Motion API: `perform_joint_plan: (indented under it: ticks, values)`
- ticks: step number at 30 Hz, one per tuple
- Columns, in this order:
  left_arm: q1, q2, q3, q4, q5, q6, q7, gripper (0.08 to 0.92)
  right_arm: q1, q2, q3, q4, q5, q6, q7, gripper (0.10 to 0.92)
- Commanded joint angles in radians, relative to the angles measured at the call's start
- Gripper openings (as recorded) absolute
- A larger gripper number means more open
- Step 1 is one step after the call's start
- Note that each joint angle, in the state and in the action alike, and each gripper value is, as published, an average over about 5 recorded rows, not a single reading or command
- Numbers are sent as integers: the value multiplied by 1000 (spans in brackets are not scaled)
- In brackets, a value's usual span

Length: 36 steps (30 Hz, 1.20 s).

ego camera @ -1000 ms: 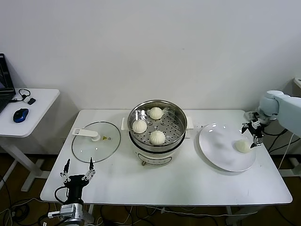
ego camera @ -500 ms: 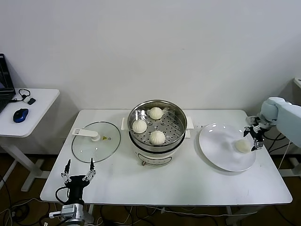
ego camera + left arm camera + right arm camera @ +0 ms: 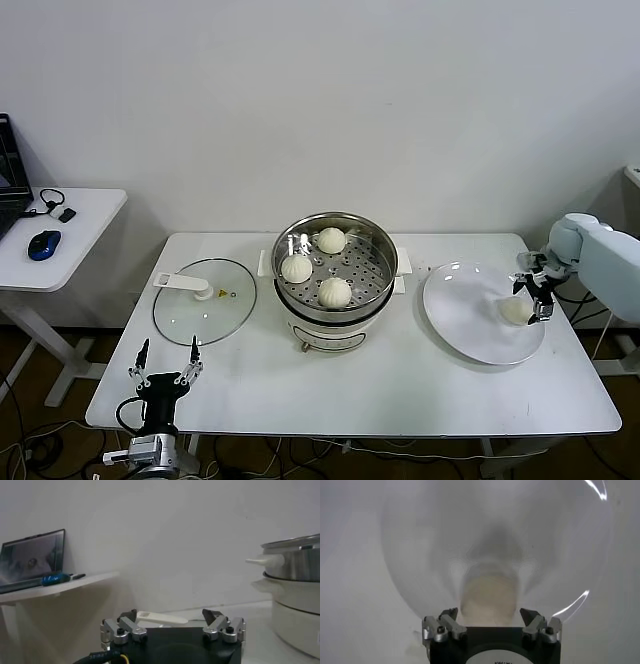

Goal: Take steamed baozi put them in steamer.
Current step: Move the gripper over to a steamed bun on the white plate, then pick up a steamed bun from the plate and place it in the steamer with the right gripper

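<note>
- At the far left stands a side desk (image 3: 70,215) with a blue mouse (image 3: 43,245) on it; none of my work lies there.
- My left gripper (image 3: 168,375) is parked well above the table's (image 3: 400,385) near left corner, fingers spread wide and holding nothing, well apart from the buns.
- Just beyond it, the glass lid (image 3: 205,300) lies flat on the table, clear of the pot, so the way in from above is free.
- In the middle stands the steamer (image 3: 335,270), uncovered, with three baozi (image 3: 334,292) already seated on its perforated tray. I judge the bare patch on the tray's right side is the natural spot for the fourth.
- To the right, the white plate (image 3: 470,320) carries the last baozi (image 3: 516,311), near its far right rim.
- My right gripper (image 3: 532,295) hangs over that bun, fingers spread to their widest; the wrist view shows the bun (image 3: 489,596) sitting between the two fingertips, not yet pinched.
- To do this step well, I should settle lower so the pads meet the bun at its widest part rather than its pleated top, keep it centred between them, and close gently, since soft dough will likely dent or tear under a hard squeeze.
- I should lift straight up before swinging left, high enough to clear the steamer's steel rim.
</note>
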Motion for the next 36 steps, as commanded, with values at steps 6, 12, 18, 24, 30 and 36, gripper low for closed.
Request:
perform_joint_plan:
  ticks: [6, 12, 18, 24, 30, 36]
  values:
    - [-2, -7, 1, -2, 1, 2, -1, 823, -29, 15, 38, -25, -23, -1, 5, 814]
    - [-5, -7, -2, -3, -3, 2, -1, 823, -29, 12, 37, -16, -28, -9, 11, 687]
    - [-5, -7, -4, -6, -6, 3, 0, 823, -2, -3, 20, 21, -15, -18, 10, 588]
    - [-8, -8, -1, -12, -8, 6, 1, 823, 171, -64, -180, 186, 124, -56, 6, 580]
    - [-7, -7, 2, -26, -15, 13, 4, 823, 470, -79, -484, 389, 324, -107, 13, 589]
    - [-11, -6, 2, -36, -29, 19, 6, 823, 722, -35, -678, 573, 480, -195, 27, 594]
